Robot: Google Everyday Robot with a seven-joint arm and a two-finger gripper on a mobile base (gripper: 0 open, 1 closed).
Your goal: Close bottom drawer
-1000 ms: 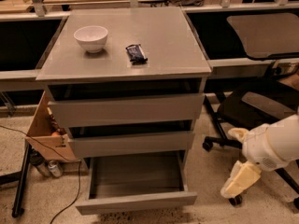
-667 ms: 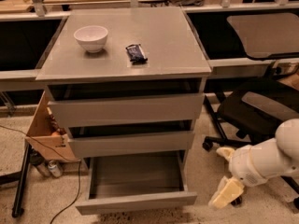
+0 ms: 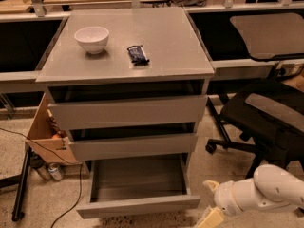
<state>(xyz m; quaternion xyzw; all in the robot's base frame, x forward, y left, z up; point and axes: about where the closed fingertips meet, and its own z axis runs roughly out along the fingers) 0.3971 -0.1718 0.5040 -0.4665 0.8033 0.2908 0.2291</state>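
The grey cabinet (image 3: 128, 80) has three drawers. The bottom drawer (image 3: 137, 205) is pulled out wide; its slim flat grey front faces me and its grey inside (image 3: 137, 177) holds nothing. The two taller drawers above it, the top drawer (image 3: 128, 112) and the middle drawer (image 3: 133, 146), stand slightly out. My gripper (image 3: 211, 217) is at the lower right, just right of the bottom drawer's front right corner and low near the floor, on a white arm (image 3: 266, 191). Its lower cream finger runs off the bottom edge.
A white bowl (image 3: 91, 38) and a dark snack packet (image 3: 138, 54) lie on the cabinet top. A black office chair (image 3: 266, 118) stands to the right, behind my arm. A cardboard box (image 3: 45, 134), cans (image 3: 50, 171) and a cable lie at the left on the floor.
My arm and gripper have moved down and to the left, closer to the bottom drawer's front right corner. The drawer has not moved.
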